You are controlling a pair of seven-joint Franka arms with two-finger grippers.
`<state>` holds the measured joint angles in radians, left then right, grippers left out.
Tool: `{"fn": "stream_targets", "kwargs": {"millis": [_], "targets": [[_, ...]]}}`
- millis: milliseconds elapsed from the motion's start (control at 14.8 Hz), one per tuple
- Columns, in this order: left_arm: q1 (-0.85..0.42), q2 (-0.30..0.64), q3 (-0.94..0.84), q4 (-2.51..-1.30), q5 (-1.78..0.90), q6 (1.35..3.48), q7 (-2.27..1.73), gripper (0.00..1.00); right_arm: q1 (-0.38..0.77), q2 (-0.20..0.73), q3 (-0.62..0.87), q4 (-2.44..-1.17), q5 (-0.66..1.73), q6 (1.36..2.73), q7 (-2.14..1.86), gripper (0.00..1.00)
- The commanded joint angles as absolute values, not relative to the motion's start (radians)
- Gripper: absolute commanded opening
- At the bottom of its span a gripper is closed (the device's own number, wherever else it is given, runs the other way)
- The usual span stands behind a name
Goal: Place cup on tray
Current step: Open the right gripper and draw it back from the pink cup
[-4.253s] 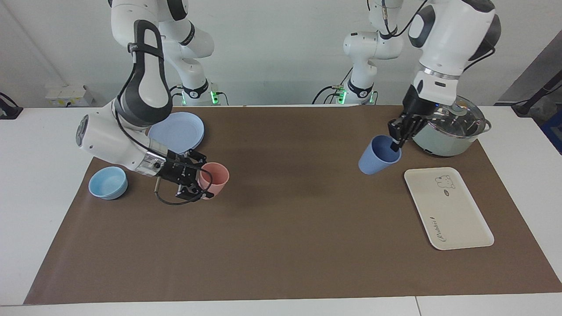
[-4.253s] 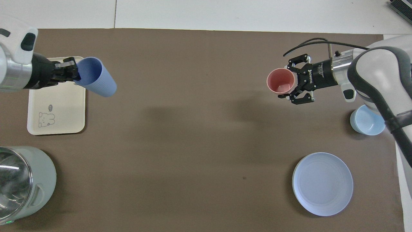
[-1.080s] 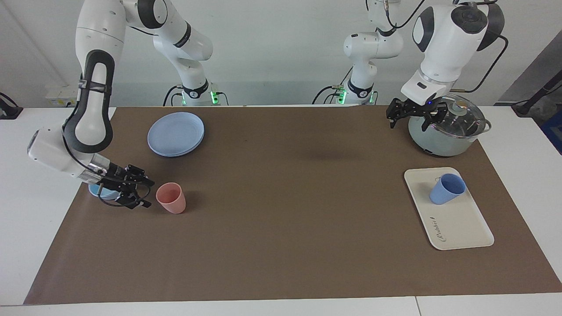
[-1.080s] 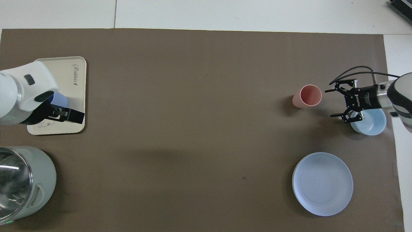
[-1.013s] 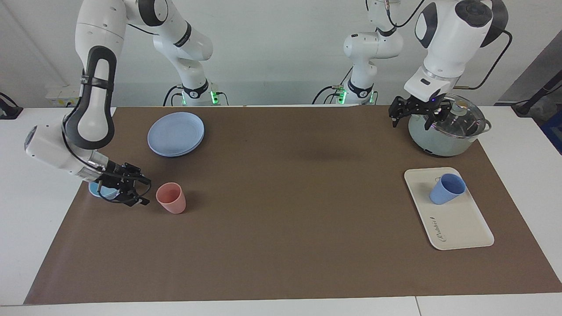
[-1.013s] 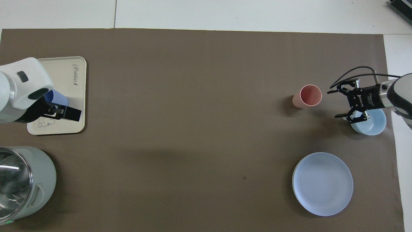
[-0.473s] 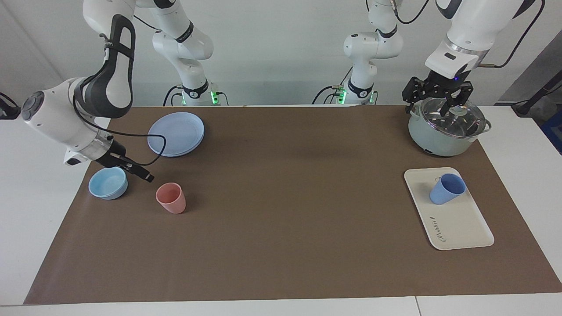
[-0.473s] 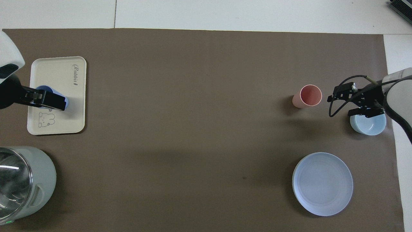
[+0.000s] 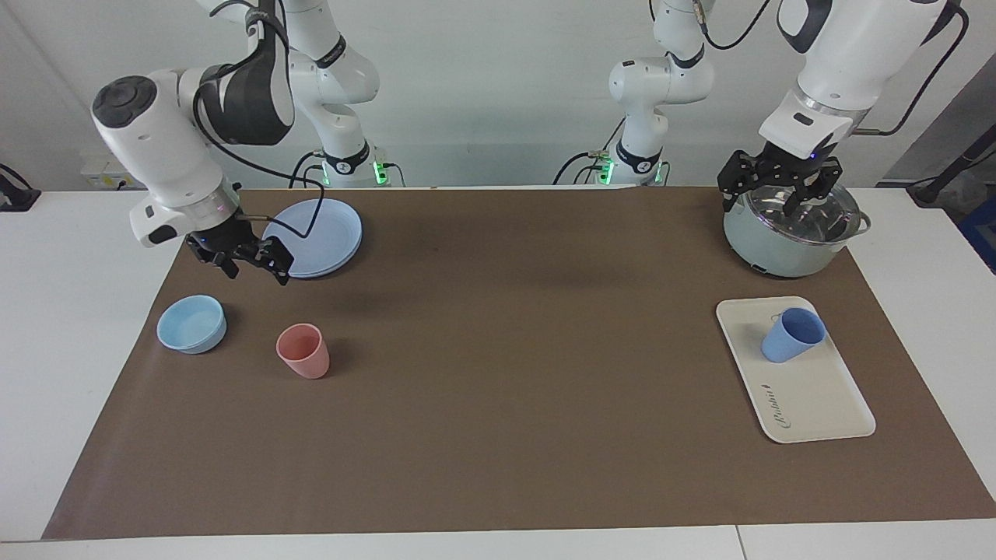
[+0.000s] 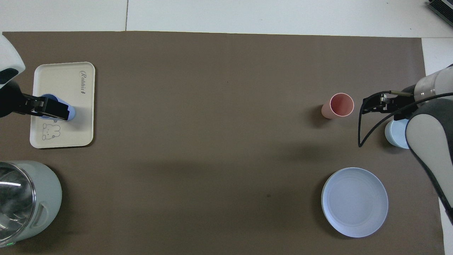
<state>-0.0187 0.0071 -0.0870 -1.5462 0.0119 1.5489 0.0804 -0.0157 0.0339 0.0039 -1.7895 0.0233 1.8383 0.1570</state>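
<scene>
The blue cup (image 9: 792,334) stands on the tray (image 9: 817,404), at the end with the bear drawing, toward the left arm's end of the bench. The left gripper (image 9: 778,180) hangs spread and empty over the tray, and the right gripper (image 9: 243,258) hangs spread and empty near the pink cup and the blue bowl. The cup looks a bit tilted, so a bump to the tray could tip it.

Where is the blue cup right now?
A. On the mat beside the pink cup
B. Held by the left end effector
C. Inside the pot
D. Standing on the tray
D. The blue cup stands on the tray, with the open left end effector raised over it, holding nothing.
</scene>
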Motion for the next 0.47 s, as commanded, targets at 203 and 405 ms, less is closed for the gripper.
{"fn": "stream_targets", "kwargs": {"millis": [203,405], "targets": [[0.002,-0.029,-0.089,-1.601,-0.018,1.591,0.083,1.00,0.037,0.025,0.006,-1.634,-0.026,1.691,0.143,0.99],[-0.009,-0.026,-0.089,-1.591,-0.018,1.572,0.083,1.00,0.031,-0.011,0.006,-1.647,-0.023,1.635,0.140,1.00]]}}
